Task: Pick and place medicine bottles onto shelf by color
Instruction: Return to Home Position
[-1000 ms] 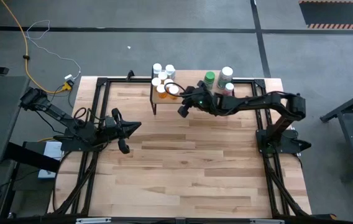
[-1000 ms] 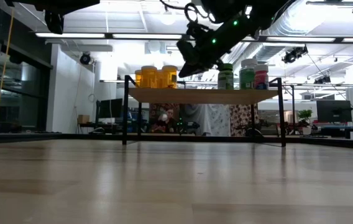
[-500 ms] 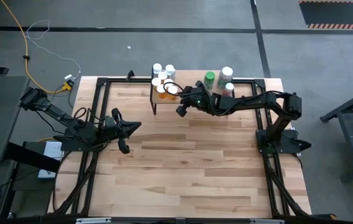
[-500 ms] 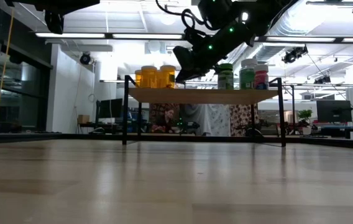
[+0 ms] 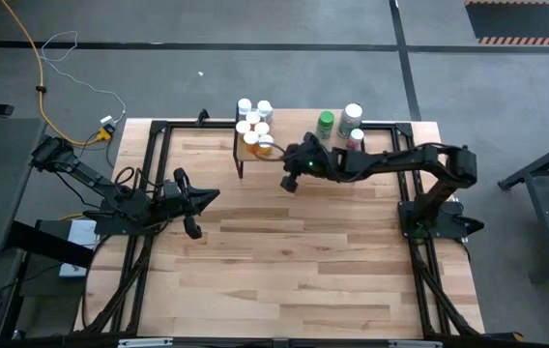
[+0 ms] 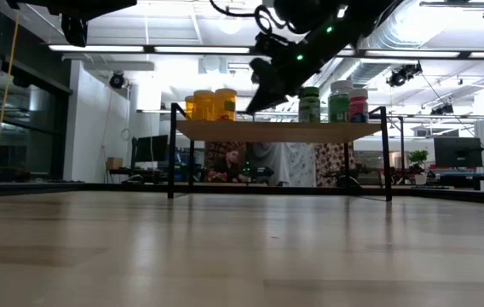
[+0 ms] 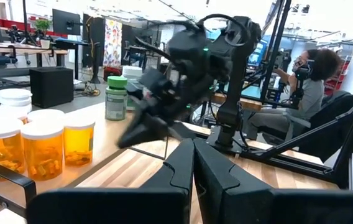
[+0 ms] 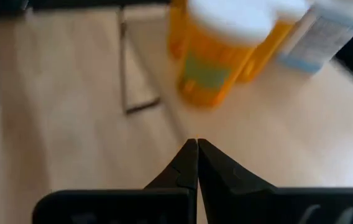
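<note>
Above the desk (image 5: 284, 261), just in front of the shelf (image 6: 280, 130): right tool (image 5: 290, 181), fingers pressed together, pinching nothing, touching nothing.

- Low view: the right tool hangs above board height, between the orange bottles (image 6: 210, 104) and the green bottle (image 6: 309, 104). The high view cannot show this height.
- Right wrist view: its closed fingertips (image 8: 196, 149) point past an orange white-capped bottle (image 8: 217, 56) and a white bottle with a blue label (image 8: 325, 28), both on the shelf board.
- Shelf contents, high view: a cluster of white-capped bottles at the left end (image 5: 253, 124), including the orange ones. The green bottle, a tall white bottle (image 5: 353, 114) and a pinkish bottle (image 5: 356, 138) stand at the right end.
- Left tool (image 5: 212, 197): at the desk's left side, well apart from the shelf, fingers pressed together, empty.
- Left wrist view: a seated person (image 7: 310, 87) in the room beyond.
</note>
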